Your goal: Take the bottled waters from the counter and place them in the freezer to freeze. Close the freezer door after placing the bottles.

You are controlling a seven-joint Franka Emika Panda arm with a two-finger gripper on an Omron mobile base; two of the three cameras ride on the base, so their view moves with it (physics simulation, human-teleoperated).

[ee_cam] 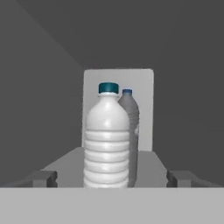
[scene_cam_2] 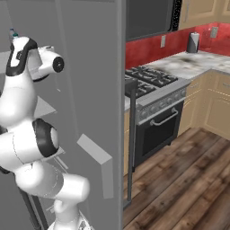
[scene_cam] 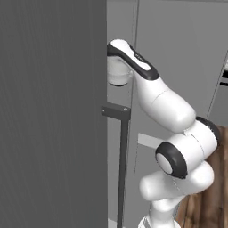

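Note:
Two bottled waters stand upright on a grey shelf [ee_cam: 151,159] inside the freezer, straight ahead in the hand view. The clear-white ribbed bottle [ee_cam: 107,144] is in front, and the smoky grey bottle [ee_cam: 132,111] is close behind it to the right. My gripper [ee_cam: 113,179] is open, with its fingertips [ee_cam: 41,178] wide apart on either side of the white bottle's base and not touching it. The freezer door [scene_cam: 53,111] stands open toward the base, and its dark bar handle [scene_cam: 122,160] is at its edge. A blue cap [scene_cam_2: 13,33] peeks past my arm. The counter [scene_cam_2: 197,60] lies far right.
The open door panel [scene_cam_2: 90,99] with its inner bins [scene_cam_2: 96,164] stands between my arm and the black gas stove [scene_cam_2: 150,78]. A dark canister [scene_cam_2: 193,42] sits on the counter. The fridge's other grey door [scene_cam: 178,53] is behind my arm. Wooden floor [scene_cam_2: 179,179] lies to the right.

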